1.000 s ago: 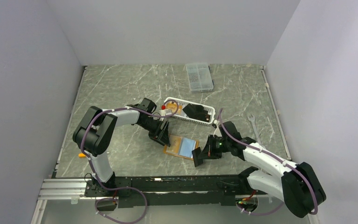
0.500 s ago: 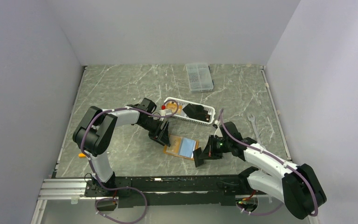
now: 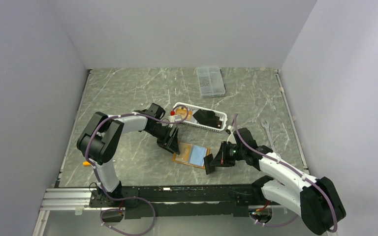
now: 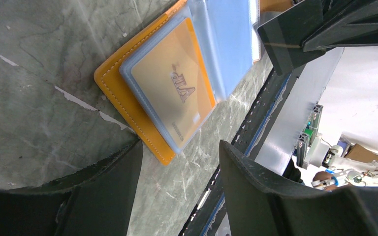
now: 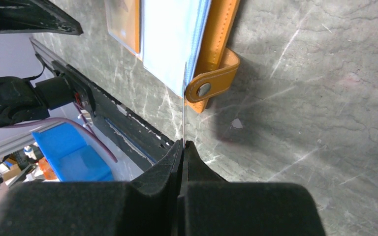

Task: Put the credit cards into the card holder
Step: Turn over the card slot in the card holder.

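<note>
The card holder lies open on the table, orange outside and light blue inside. In the left wrist view an orange-gold credit card sits in a clear sleeve of the card holder. My left gripper is open, with one finger at the card holder's left edge. My right gripper is shut on a thin card seen edge-on. The card's tip is at the blue sleeve's edge beside the snap tab. A black card lies in the white basket.
A white slotted basket stands just behind the card holder, with an orange item inside. A clear compartment box is at the back. A wrench lies to the right. A small orange object lies at the near left.
My right arm has shifted slightly, but the held card is still at the card holder's right edge. My left gripper and the card holder have not moved.
</note>
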`<act>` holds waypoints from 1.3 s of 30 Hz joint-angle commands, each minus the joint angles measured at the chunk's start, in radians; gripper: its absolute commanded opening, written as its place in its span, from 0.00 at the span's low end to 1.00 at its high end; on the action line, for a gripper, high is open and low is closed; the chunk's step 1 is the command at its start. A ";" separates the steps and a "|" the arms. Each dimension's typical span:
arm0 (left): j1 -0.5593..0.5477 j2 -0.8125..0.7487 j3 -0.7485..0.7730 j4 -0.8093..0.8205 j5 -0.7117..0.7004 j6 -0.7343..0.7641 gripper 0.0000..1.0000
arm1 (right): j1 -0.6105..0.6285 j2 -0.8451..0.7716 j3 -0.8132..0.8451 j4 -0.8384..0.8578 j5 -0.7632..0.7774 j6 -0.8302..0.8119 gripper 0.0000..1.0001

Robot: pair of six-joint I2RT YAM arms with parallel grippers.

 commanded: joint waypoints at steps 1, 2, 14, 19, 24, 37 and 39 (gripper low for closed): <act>-0.002 -0.005 0.027 0.015 0.000 0.022 0.64 | -0.004 -0.047 -0.005 0.044 -0.020 0.000 0.00; -0.002 -0.005 0.026 0.015 0.001 0.022 0.64 | -0.004 -0.045 -0.007 0.049 -0.025 0.002 0.00; -0.002 -0.003 0.027 0.013 0.001 0.024 0.64 | -0.004 0.025 -0.018 0.064 -0.030 -0.010 0.00; -0.002 -0.004 0.026 0.014 0.003 0.023 0.64 | -0.005 0.027 -0.021 0.061 -0.026 -0.013 0.00; -0.001 -0.004 0.027 0.015 0.005 0.023 0.63 | -0.004 0.025 -0.022 0.073 -0.030 -0.007 0.00; -0.002 -0.006 0.030 0.011 0.011 0.025 0.63 | -0.004 0.076 -0.023 0.113 -0.044 -0.006 0.00; -0.002 -0.006 0.029 0.011 0.011 0.025 0.63 | -0.004 0.080 -0.020 0.120 -0.045 -0.004 0.00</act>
